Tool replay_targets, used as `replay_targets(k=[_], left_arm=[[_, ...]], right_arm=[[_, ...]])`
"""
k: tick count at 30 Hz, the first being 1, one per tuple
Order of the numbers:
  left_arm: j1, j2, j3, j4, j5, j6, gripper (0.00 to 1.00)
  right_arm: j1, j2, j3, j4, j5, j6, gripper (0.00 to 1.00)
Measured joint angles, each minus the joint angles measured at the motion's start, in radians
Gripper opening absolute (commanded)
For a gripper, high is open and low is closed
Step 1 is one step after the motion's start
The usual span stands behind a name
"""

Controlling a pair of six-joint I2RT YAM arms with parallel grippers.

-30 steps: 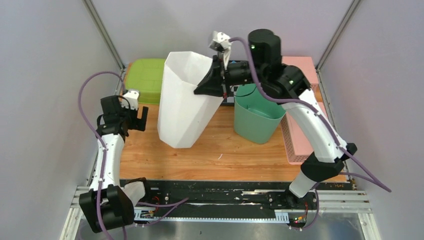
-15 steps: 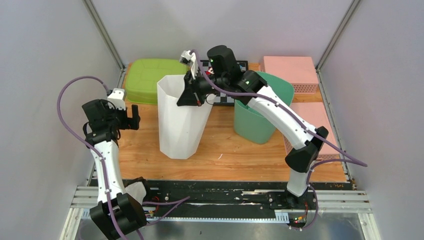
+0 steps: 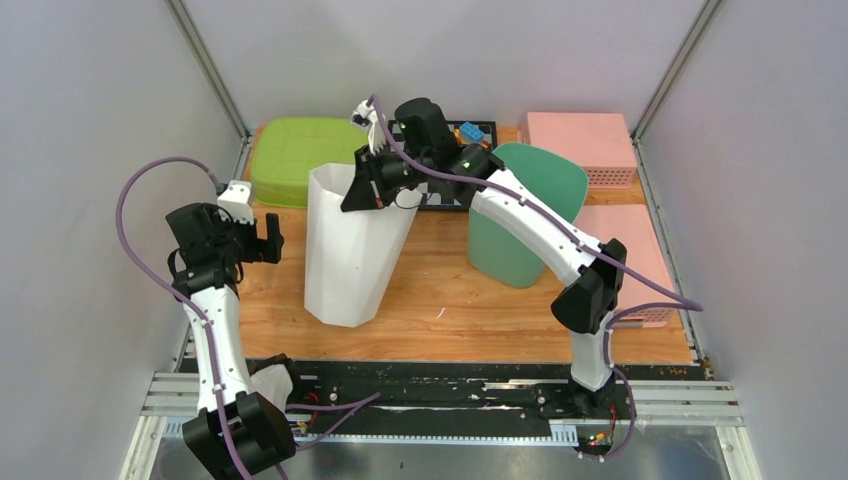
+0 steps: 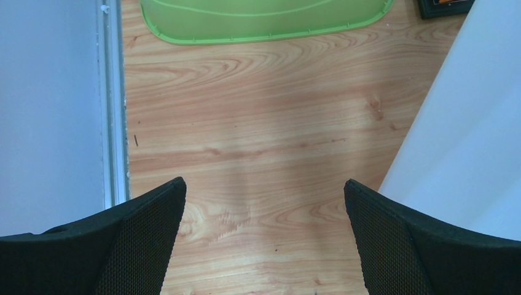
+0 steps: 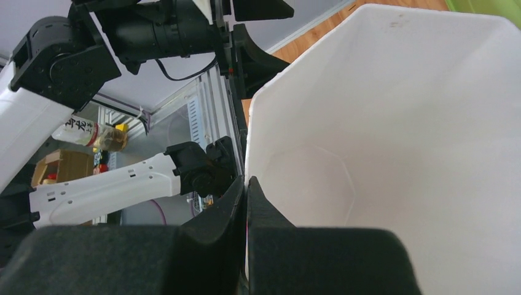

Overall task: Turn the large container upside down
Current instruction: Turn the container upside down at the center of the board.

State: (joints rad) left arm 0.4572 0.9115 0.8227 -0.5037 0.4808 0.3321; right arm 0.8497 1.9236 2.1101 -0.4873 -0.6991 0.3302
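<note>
White container (image 3: 345,262) rim in right gripper (image 3: 354,200).

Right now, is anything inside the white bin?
Nothing visible. The right wrist view looks into the white bin: bare walls and most of the floor. The right gripper, shut on its rim, covers the nearest strip inside.
</note>
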Motion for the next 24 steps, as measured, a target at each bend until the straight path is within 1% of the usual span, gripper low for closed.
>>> replay_targets(k=[4, 9, 14, 20, 22, 24], left_arm=[[0.0, 0.0, -0.004, 0.001, 0.006, 0.0, 1.0], [0.0, 0.0, -0.004, 0.0, 0.008, 0.0, 1.0], [0.0, 0.001, -0.004, 0.0, 0.01, 0.0, 1.0], [0.0, 0.001, -0.005, 0.0, 0.014, 0.001, 1.0], [0.0, 0.001, -0.006, 0.0, 0.016, 0.001, 1.0], [0.0, 0.002, -0.006, 0.0, 0.019, 0.001, 1.0]], right_arm=[[-0.022, 0.011, -0.017, 0.037, 0.002, 0.053, 0.08], [-0.078, 0.008, -0.101, 0.123, 0.01, 0.109, 0.18], [-0.132, 0.008, -0.219, 0.17, 0.018, 0.156, 0.19], [-0.151, 0.007, -0.288, 0.237, -0.001, 0.183, 0.19], [-0.156, 0.005, -0.31, 0.258, -0.006, 0.183, 0.21], [-0.162, 0.003, -0.333, 0.275, -0.008, 0.183, 0.26]])
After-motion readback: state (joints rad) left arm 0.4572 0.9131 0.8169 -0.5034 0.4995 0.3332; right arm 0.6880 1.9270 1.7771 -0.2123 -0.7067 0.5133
